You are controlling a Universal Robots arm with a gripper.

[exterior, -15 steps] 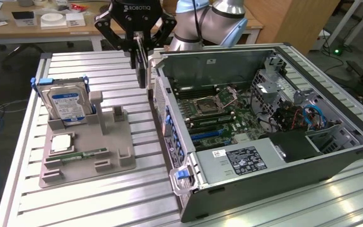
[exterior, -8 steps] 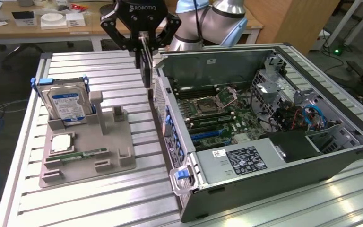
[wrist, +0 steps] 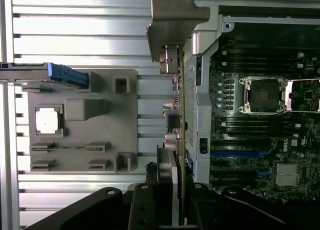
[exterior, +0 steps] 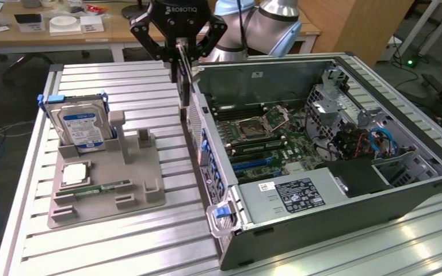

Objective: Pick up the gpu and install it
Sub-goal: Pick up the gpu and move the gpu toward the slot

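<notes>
Fingers (wrist: 142, 210) are clamped on the gpu (exterior: 183, 77), which hangs upright and edge-on right by the open computer case's (exterior: 305, 230) side wall, above the worktop (exterior: 129, 241).

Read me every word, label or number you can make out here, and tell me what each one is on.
"ROBOTIQ": on the body of the hand, above its fingers.
Blue-white label on the hard drive: print too small to read.
Black label on the power supply: too small to read.
</notes>
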